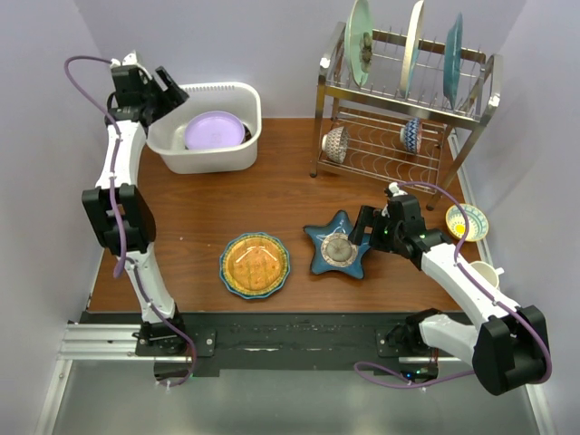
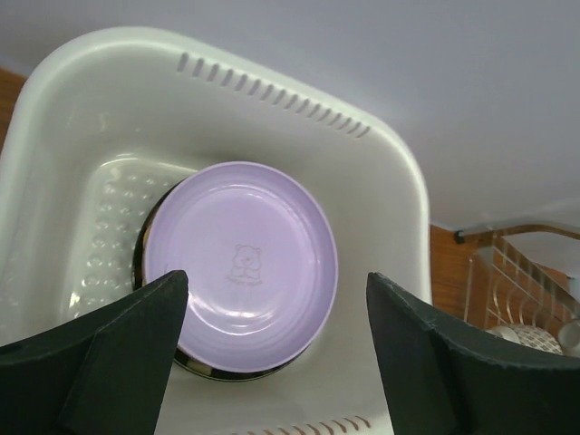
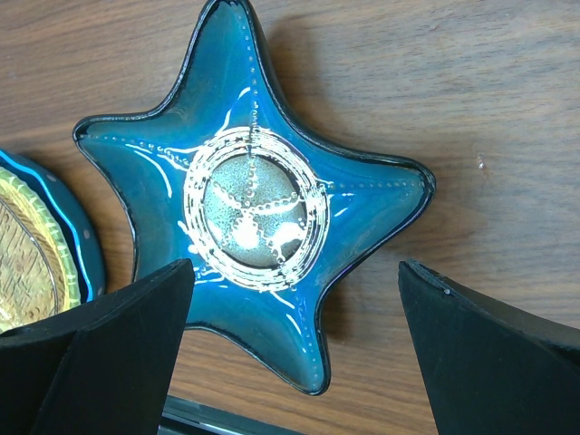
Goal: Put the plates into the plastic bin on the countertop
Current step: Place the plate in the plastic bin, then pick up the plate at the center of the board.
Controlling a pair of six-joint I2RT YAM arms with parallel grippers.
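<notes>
The white plastic bin [image 1: 237,154] stands at the back left of the countertop [image 1: 272,195]. A lavender plate [image 1: 215,130] lies in it on top of a dark-rimmed plate [image 2: 210,370]; the lavender plate also shows in the left wrist view [image 2: 240,263]. My left gripper [image 1: 168,91] hangs open and empty above the bin's left rim [image 2: 276,353]. A blue star-shaped plate [image 1: 336,245] lies flat on the wood. My right gripper [image 1: 362,228] is open just above its right side [image 3: 294,353], and the star plate fills that view [image 3: 254,217]. An amber plate with a blue-green rim [image 1: 255,265] lies to the star's left.
A steel wire rack [image 1: 322,118] stands at the back right with three plates upright: pale green [image 1: 360,41], cream [image 1: 415,36], teal [image 1: 453,50]. Two small bowls [image 1: 336,143] sit on its lower shelf. A bowl [image 1: 467,222] and a white mug [image 1: 480,272] sit at the right edge.
</notes>
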